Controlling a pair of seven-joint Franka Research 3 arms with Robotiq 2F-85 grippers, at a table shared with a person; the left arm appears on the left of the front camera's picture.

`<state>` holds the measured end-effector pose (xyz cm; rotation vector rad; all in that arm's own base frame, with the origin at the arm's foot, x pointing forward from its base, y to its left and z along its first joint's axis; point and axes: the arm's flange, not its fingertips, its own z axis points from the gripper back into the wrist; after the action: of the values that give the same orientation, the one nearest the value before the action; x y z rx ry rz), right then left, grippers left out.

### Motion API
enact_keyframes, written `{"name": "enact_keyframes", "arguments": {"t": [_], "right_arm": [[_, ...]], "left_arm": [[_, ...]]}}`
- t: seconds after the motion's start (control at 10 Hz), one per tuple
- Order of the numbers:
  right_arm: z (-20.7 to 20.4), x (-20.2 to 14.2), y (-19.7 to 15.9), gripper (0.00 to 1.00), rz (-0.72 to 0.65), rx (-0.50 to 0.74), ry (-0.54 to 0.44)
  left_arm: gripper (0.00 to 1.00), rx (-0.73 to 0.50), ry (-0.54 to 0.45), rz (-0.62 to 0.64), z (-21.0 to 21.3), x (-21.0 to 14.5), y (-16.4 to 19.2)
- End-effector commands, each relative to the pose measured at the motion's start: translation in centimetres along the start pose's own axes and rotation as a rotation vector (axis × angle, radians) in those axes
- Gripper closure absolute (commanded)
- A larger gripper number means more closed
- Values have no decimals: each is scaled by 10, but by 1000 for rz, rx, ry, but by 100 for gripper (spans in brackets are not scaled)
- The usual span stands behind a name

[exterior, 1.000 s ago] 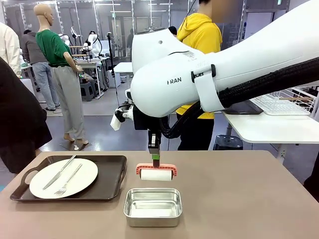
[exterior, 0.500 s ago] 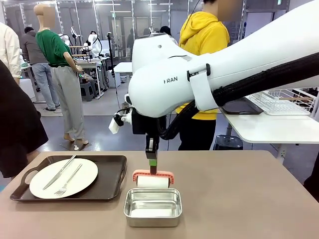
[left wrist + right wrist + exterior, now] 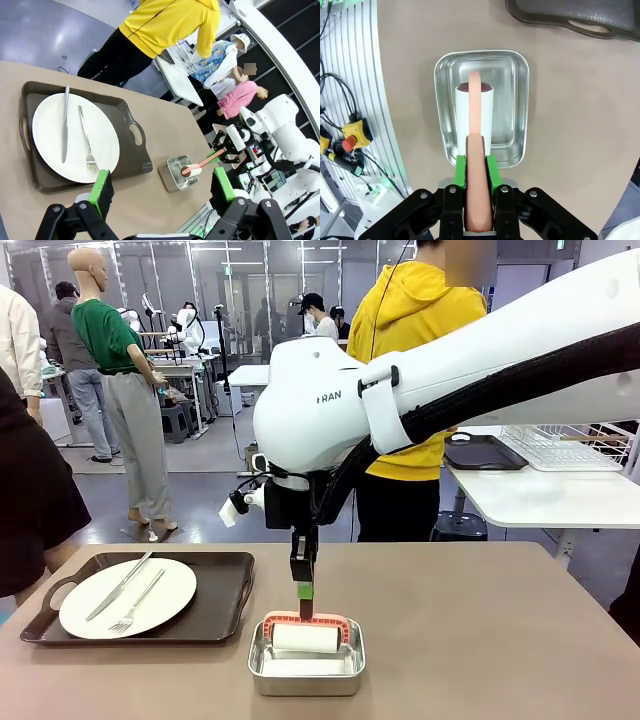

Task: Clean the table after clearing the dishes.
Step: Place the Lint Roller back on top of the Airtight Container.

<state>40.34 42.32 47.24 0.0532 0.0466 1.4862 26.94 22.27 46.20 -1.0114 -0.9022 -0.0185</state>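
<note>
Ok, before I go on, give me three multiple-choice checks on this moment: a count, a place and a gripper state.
1. How many pieces of cutlery lie on the plate? A) two B) three C) none
2. Where is the roller? A) on the plate B) in a person's hand C) in the steel pan
3. The right gripper is: A) open B) shut on the roller's handle C) shut on nothing

Answers: A, a knife and a fork lie there; C, its white roll sits within the pan's walls; B, it clamps the pink handle.

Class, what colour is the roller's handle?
The handle is salmon pink; the right wrist view shows it best.
</note>
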Motion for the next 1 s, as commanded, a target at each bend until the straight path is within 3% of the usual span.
{"name": "enact_keyframes", "arguments": {"t": [0.0, 0.5, 0.8, 0.9], "right_arm": [[-3, 0, -18, 80, 77, 23, 2], [-53, -1, -53, 80, 111, 86, 15], [-60, -4, -61, 80, 134, 69, 22], [-60, -5, -61, 59, 148, 65, 11]], "left_arm": [[0, -8, -5, -6, 2, 3, -1], [0, -8, -5, -6, 2, 3, -1], [0, -8, -5, -6, 2, 3, -1], [0, -8, -5, -6, 2, 3, -1]]}}
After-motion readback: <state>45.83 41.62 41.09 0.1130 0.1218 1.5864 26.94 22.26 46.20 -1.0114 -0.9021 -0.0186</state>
